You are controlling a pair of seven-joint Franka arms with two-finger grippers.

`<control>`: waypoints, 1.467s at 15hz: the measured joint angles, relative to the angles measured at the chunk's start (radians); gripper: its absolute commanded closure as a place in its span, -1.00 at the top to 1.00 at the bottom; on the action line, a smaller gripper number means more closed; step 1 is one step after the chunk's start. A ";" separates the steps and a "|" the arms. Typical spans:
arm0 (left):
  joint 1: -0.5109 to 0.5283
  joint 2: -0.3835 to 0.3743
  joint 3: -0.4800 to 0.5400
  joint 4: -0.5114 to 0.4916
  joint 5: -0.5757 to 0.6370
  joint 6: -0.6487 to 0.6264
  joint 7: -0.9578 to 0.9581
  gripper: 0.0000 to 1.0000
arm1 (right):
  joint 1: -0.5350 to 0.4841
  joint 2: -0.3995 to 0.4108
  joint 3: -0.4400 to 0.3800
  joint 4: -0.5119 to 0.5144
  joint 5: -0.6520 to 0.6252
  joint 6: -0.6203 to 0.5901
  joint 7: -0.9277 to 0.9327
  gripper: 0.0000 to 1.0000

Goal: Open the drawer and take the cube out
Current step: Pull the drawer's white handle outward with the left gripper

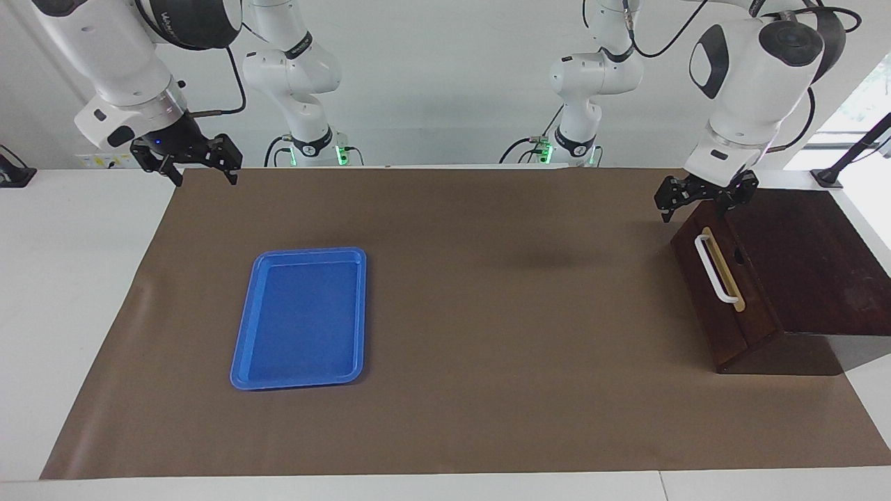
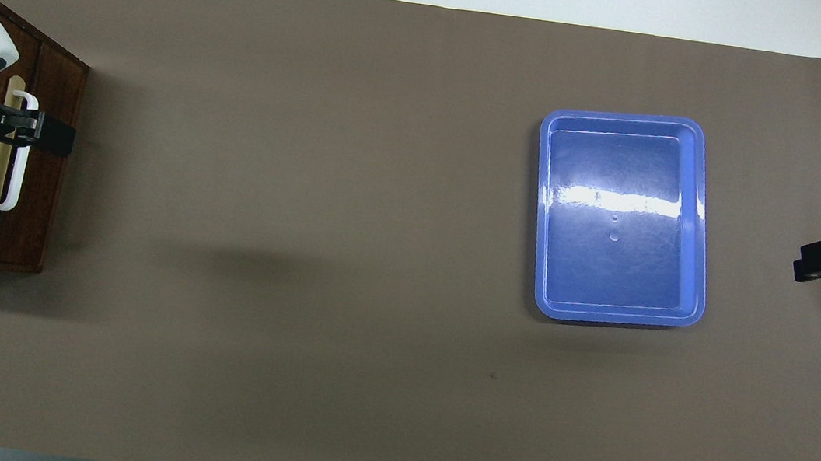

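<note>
Left gripper: jaws open and empty; it hangs over the drawer's front, above the handle partway along; touching nothing that can be made out.
Left gripper, from overhead: covers the handle partway along its length.
Right gripper: jaws spread wide, empty; the arm waits, its gripper in the air over the edge of the mat at the right arm's end of the table.
Right gripper, from overhead: only its dark tip shows, at the mat's edge.
Drawer: shut, front flush with the dark wooden box; it sits on the mat at the left arm's end of the table, front facing the middle of the table.
Handle: white bar on a tan strip, across the drawer front.
Cube: not visible in either view.
Tray: blue, flat on the mat toward the right arm's end, well apart from the drawer; nothing in it.
</note>
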 measured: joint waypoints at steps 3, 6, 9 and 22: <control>-0.005 0.001 0.001 -0.076 0.071 0.097 0.000 1.00 | 0.000 0.000 0.000 0.000 0.000 0.000 0.000 1.00; -0.005 0.014 0.005 -0.177 0.175 0.209 0.000 1.00 | 0.000 0.000 0.000 0.000 0.000 0.000 0.000 1.00; -0.005 0.060 0.006 -0.215 0.261 0.281 0.000 1.00 | 0.000 0.000 0.000 -0.001 0.000 -0.001 -0.096 1.00; 0.071 0.129 0.008 -0.313 0.333 0.518 -0.062 1.00 | 0.001 -0.075 0.006 -0.165 0.129 0.050 -0.655 1.00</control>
